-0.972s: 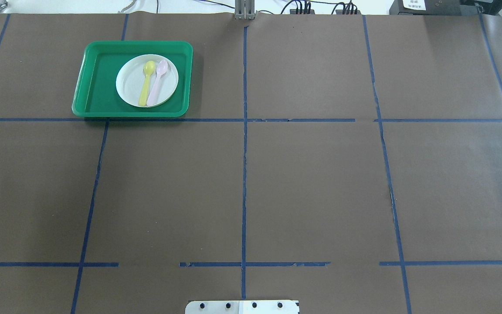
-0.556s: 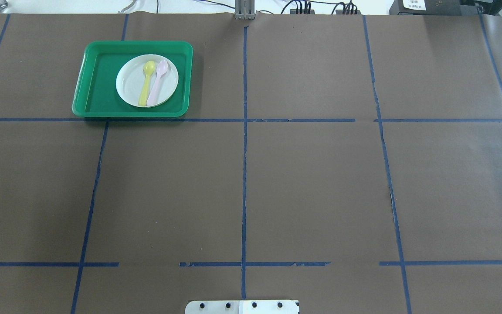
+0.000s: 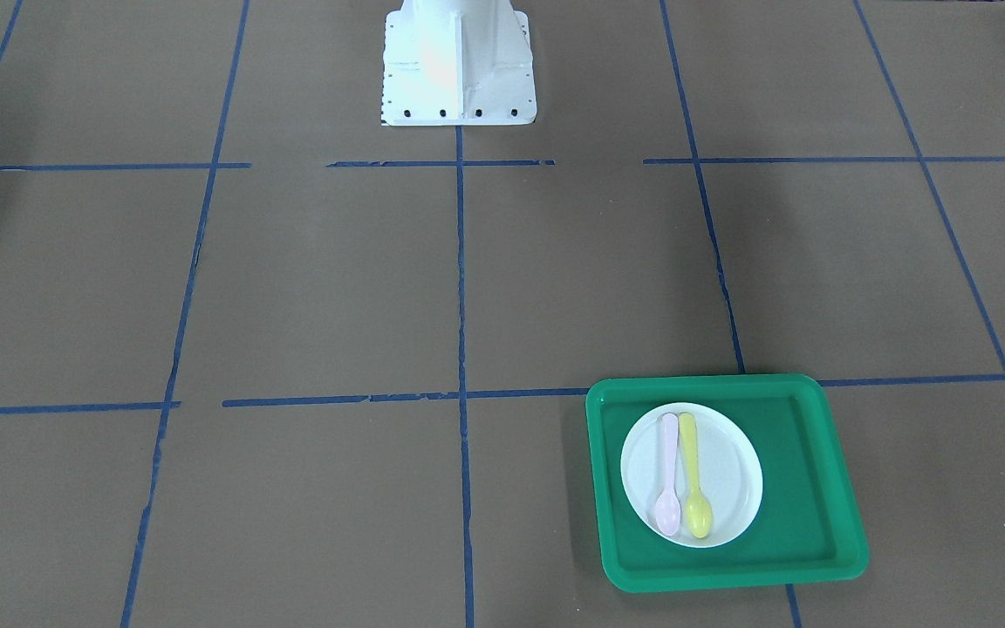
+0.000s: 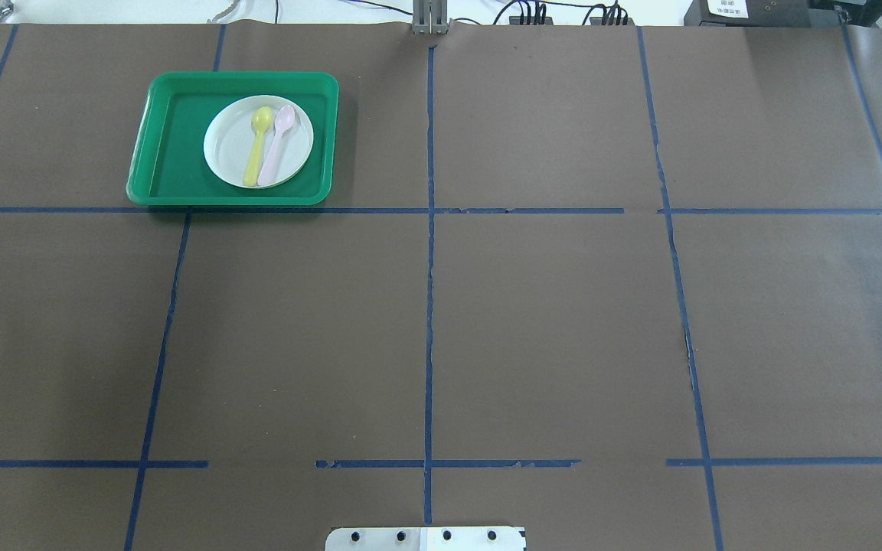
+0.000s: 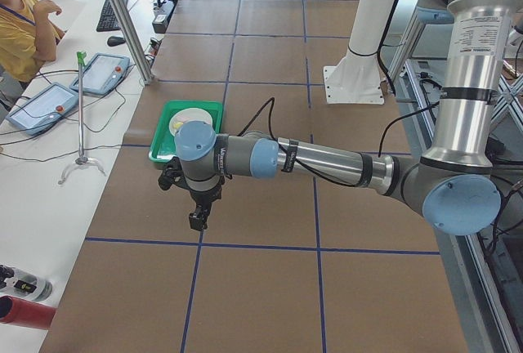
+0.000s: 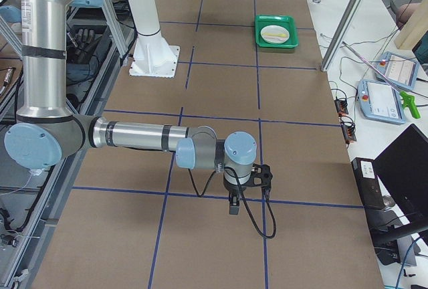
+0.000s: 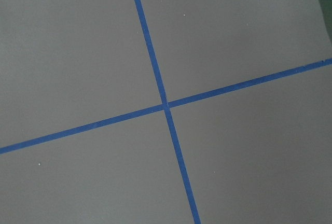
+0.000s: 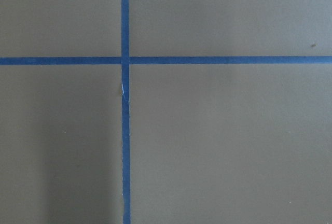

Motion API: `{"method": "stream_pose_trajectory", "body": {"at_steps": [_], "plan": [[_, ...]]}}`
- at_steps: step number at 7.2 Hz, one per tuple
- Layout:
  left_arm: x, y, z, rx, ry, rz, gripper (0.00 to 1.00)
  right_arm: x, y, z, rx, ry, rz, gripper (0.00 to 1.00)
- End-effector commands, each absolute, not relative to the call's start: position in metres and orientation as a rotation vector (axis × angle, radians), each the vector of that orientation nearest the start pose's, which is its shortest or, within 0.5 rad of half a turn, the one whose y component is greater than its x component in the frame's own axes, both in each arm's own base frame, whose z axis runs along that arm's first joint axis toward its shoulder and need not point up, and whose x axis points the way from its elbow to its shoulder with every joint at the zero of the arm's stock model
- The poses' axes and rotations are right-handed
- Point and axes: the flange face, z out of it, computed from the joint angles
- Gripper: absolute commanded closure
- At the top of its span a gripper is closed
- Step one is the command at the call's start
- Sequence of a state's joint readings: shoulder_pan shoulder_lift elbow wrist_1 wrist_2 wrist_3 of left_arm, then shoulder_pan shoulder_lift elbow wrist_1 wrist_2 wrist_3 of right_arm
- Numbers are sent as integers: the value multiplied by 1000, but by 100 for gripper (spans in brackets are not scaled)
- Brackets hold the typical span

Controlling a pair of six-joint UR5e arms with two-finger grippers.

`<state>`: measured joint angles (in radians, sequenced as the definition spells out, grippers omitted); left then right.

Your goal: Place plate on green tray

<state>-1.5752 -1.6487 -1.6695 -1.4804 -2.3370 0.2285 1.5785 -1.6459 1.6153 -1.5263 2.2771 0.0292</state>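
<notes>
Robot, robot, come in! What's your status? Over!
Status: left end effector and right end effector, open or shut unclear. White plate in green tray, yellow spoon and pink spoon on it. Nothing in the way.

The brown worktop (image 4: 563,321) is gridded with blue tape (image 4: 429,306); a white bench (image 5: 33,206) runs beside it, evenly lit.
</notes>
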Motion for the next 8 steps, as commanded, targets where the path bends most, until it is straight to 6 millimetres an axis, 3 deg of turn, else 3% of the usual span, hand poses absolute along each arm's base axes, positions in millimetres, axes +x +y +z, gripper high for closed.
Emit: {"method": "stream_pose_trajectory", "body": {"at_steps": [1,4,7,8], "plan": [[-67,-519,587,158,752,244,0,72,-460,673,6,-706,30,0],[-67,-520,579,163,750,246,0,72,-460,673,6,-706,30,0],[-64,-519,550,156,753,249,0,72,-460,673,6,-707,30,0],[-64,-520,559,141,751,244,0,72,-460,673,6,-707,30,0]]}}
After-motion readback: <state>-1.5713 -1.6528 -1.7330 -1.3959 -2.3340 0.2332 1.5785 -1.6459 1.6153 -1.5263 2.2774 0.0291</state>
